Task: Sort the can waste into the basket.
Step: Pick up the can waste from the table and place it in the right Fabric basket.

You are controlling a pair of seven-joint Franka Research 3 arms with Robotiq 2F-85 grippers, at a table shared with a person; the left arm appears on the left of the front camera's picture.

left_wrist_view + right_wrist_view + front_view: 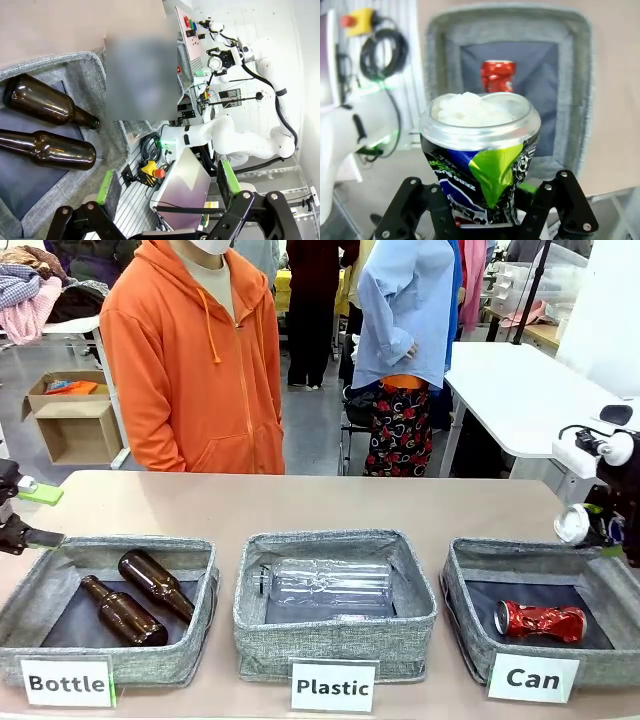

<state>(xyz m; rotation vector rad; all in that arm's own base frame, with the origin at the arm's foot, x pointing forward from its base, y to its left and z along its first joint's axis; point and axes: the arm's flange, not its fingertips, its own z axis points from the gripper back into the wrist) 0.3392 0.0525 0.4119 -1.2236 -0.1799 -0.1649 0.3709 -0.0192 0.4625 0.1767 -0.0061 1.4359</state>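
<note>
I am looking across a table (300,502) that is carrying three grey baskets in a row: the "Bottle" basket (30,605) at nine o'clock, the "Plastic" basket (340,635) in the middle, and the "Can" basket (470,570) at three o'clock. A person in an orange hoodie (195,360) is standing at eleven o'clock beyond the far edge.

Counting contents: two brown bottles (124,611) are lying in the "Bottle" basket, one clear plastic bottle (325,585) is lying on its side in the "Plastic" basket, and one crushed red can (541,621) is lying in the "Can" basket, its long axis running nine to three.

My right gripper (487,212) is clamping the dark can (480,165) between its fingers, above the "Can" basket; the can's long axis is running across the fingers, its silver end pointing to the left. That makes two cans in all.

My left gripper (167,187) is hanging with its fingers spread wide and nothing between them, beside the "Bottle" basket's edge.
</note>
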